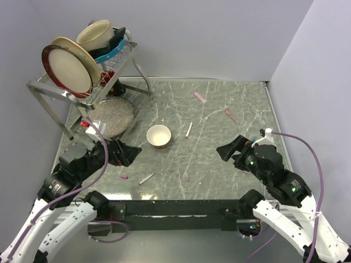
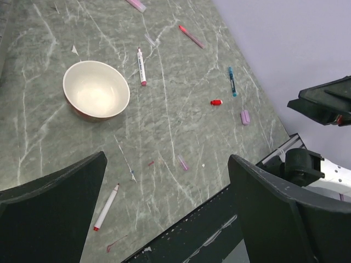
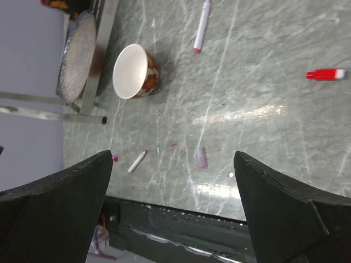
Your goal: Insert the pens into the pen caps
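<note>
We see slim plastic pens (image 1: 188, 130) and stubby tube caps (image 2: 245, 116) scattered around the glossy round bowl (image 1: 159, 136) on the veined stone-look table (image 1: 214, 181). Left gripper (image 1: 130, 153) and right gripper (image 1: 227, 148) flank the bowl, both spread wide and empty.

Soft, even overhead light, fairly bright. A pale glare streak crosses the desk (image 3: 241, 112) in the right wrist view; shadows are faint, focus reasonably sharp.

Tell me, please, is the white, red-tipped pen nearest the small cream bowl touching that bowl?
Apart: the left wrist view shows bare tabletop between the white pen and the cream bowl.
</note>
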Robot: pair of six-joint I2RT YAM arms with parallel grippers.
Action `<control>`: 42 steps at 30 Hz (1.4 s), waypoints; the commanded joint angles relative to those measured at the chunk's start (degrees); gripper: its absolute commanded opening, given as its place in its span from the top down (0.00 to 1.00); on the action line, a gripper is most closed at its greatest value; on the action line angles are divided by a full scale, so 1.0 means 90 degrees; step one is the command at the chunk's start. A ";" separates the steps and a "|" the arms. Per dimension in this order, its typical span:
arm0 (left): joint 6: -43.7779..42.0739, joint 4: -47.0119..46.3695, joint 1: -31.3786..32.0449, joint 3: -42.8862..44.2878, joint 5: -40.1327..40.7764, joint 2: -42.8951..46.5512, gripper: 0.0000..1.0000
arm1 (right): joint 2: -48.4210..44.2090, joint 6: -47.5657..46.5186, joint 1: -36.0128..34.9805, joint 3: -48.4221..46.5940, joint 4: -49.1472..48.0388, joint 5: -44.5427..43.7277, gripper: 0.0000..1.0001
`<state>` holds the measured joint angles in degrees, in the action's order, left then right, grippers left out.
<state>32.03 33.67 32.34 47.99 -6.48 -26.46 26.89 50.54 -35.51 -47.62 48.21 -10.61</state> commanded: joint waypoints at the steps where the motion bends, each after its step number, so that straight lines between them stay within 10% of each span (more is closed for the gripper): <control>1: -0.0190 -0.0236 0.0020 0.0000 -0.0091 -0.0029 0.00 | 0.0078 0.0224 -0.0039 -0.0315 0.0268 -0.0851 0.00; 10: -0.0307 -0.0528 0.0020 -0.0302 -0.0032 0.0030 0.01 | 0.1902 -0.0517 0.0360 -0.1163 0.0943 -0.3089 0.00; 22: -0.0327 -0.0812 0.0010 -0.0635 -0.0150 -0.0019 0.01 | 0.3708 -0.2364 0.4412 -0.0101 -0.0736 -0.0072 0.36; 42: -0.0278 -0.0811 0.0010 -0.0722 0.0085 0.0567 0.01 | 0.6747 -0.2950 0.5908 -0.0637 -0.2153 0.1160 0.53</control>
<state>29.67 28.88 32.34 41.47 -6.33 -21.82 84.51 26.59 17.30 -49.56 31.68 -2.44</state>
